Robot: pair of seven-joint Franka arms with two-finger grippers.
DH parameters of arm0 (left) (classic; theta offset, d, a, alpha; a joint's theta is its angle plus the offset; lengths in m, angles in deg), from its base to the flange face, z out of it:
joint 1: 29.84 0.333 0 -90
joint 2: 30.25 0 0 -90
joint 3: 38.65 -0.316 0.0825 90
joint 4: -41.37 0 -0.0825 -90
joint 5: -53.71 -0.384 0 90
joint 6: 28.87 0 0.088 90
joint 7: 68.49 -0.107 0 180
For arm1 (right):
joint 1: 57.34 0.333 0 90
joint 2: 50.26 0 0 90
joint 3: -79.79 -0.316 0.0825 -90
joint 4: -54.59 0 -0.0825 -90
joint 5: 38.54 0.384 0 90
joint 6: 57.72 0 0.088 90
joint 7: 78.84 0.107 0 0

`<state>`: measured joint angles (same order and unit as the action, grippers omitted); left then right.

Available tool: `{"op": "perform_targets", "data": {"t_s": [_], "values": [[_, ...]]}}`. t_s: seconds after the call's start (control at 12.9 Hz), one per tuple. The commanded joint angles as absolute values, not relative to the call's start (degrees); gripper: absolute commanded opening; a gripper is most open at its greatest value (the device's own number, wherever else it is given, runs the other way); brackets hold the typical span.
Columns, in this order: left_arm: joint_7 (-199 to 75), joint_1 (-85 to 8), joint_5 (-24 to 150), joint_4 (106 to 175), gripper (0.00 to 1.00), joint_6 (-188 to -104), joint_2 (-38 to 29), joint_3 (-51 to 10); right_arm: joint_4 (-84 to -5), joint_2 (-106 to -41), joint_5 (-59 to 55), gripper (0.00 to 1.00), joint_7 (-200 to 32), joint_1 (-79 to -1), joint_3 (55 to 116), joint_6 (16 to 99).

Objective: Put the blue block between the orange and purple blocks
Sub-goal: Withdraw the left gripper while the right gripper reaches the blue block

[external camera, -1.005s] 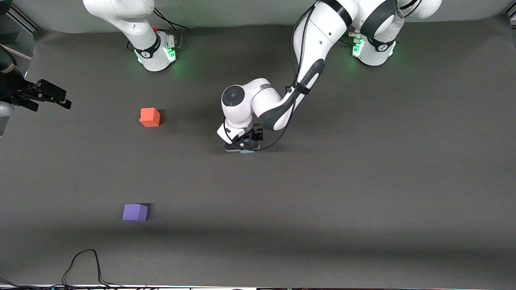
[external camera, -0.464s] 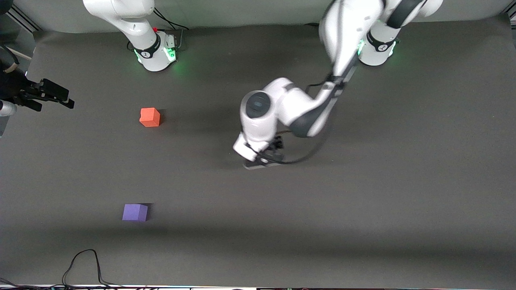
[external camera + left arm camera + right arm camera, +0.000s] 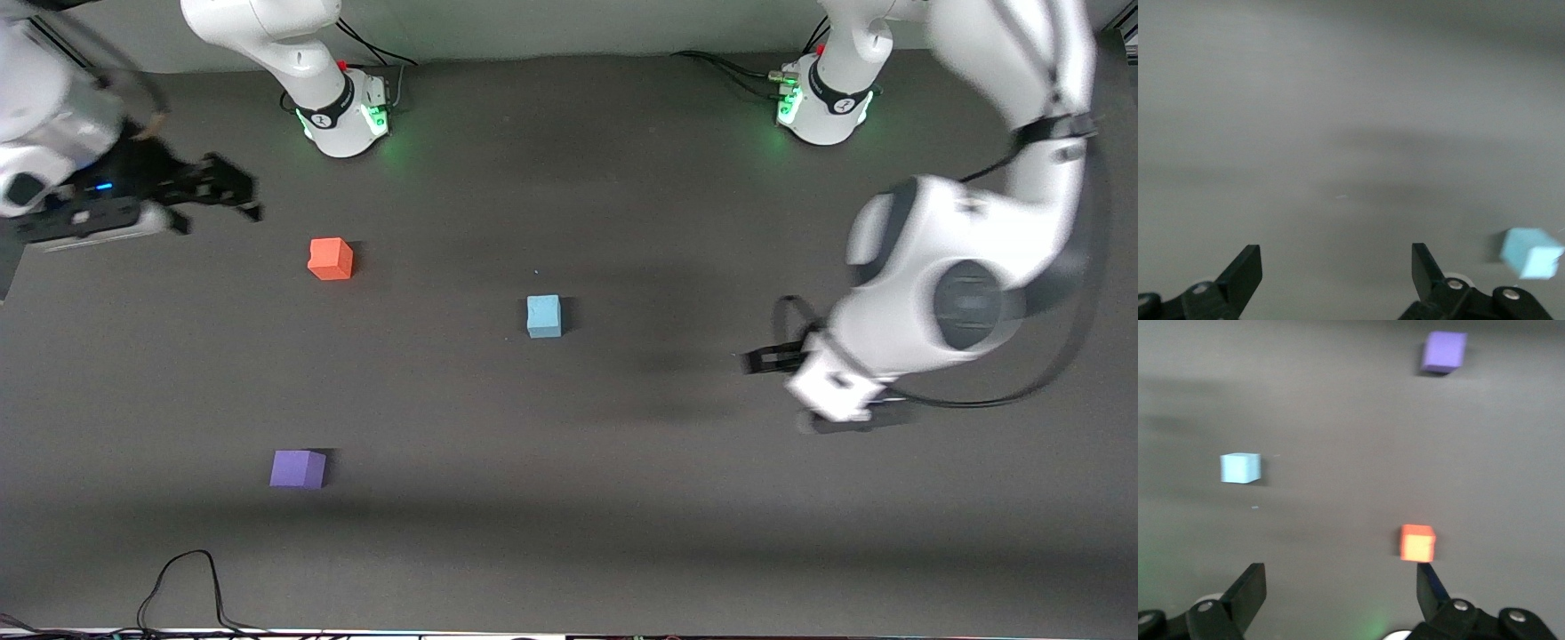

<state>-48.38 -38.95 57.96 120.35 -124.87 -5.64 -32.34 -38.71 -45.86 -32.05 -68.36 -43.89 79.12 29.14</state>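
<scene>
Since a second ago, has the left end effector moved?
Yes. The left end effector has left the blue block and swung toward the left arm's end of the table, open and empty.

The left gripper [image 3: 1337,273] hangs over bare grey bench [image 3: 1338,120], its two black fingers [image 3: 1245,270] spread wide with nothing between them. The blue block [image 3: 1531,252] sits on the bench off to one side of the fingers, apart from them, one corner turned toward the camera. A soft shadow crosses the bench surface.
</scene>
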Motion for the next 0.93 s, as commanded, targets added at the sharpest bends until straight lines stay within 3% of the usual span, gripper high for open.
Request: {"op": "perform_targets", "data": {"t_s": [0.0,0.46,0.7,0.85], "values": [[-57.9,-33.0,57.8,125.7,1.0,-122.4,-12.2,-31.8,-34.0,-48.8,-30.7,1.0,-56.8,-34.4,79.6,29.0],[-68.1,-25.5,57.6,133.0,1.0,-119.9,-24.3,-31.9,-19.6,-62.0,-30.8,1.0,-32.7,-17.3,79.6,29.0],[-71.4,-23.4,57.6,132.9,1.0,-117.0,-27.4,-32.0,-23.5,-63.7,-31.2,1.0,-33.5,-14.9,79.6,30.7],[-71.4,-24.4,57.3,131.6,1.0,-116.5,-27.6,-33.5,-36.1,-62.6,-32.3,1.0,-37.2,-14.4,79.7,42.4]]}}
